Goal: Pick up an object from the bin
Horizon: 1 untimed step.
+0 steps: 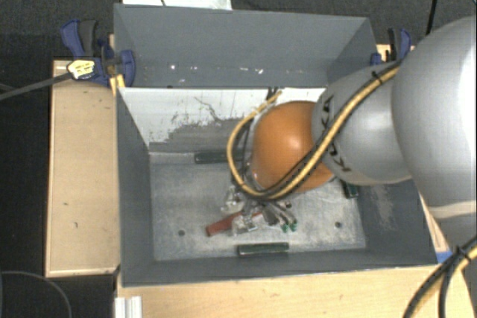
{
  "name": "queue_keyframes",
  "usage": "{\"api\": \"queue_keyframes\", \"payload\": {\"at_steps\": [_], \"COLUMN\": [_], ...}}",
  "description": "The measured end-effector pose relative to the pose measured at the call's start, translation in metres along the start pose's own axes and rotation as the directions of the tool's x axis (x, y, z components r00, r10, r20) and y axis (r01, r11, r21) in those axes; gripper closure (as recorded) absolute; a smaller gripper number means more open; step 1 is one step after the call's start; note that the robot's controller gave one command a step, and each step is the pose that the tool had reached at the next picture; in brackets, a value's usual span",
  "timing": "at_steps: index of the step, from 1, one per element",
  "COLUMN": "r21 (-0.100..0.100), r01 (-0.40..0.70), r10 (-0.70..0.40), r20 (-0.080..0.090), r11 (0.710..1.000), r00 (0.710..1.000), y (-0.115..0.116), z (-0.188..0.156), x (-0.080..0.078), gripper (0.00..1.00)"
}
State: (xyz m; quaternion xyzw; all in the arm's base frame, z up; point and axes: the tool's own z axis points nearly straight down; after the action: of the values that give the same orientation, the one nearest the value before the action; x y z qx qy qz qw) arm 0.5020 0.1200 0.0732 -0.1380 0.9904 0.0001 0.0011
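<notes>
Pincer (pixel 250 216), grip unreadable, hangs beside reddish strip (pixel 220 228) lying nearly left-right.

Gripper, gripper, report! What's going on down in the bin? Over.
Gripper low in bin, front middle. Red-brown piece just beside it, toward view's left. Dark bar close in front; another bar far back, out of the way.

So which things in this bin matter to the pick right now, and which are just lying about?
In play:
end effector, reaching down mid-bin
reddish-brown flat piece, right beside it

Lying about:
front dark bar, near the front wall
back dark bar, by the back wall
small dark piece, at the right
</notes>
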Motion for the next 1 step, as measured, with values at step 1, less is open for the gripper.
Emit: {"api": "queue_keyframes", "payload": {"at_steps": [1], "r21": [0.000], "r01": [-0.003], "r10": [0.003], "r20": [0.000], "r11": [1.000], "r00": [1.000], "y": [0.0000], "z": [0.0000], "x": [0.0000], "gripper": [1.00]}}
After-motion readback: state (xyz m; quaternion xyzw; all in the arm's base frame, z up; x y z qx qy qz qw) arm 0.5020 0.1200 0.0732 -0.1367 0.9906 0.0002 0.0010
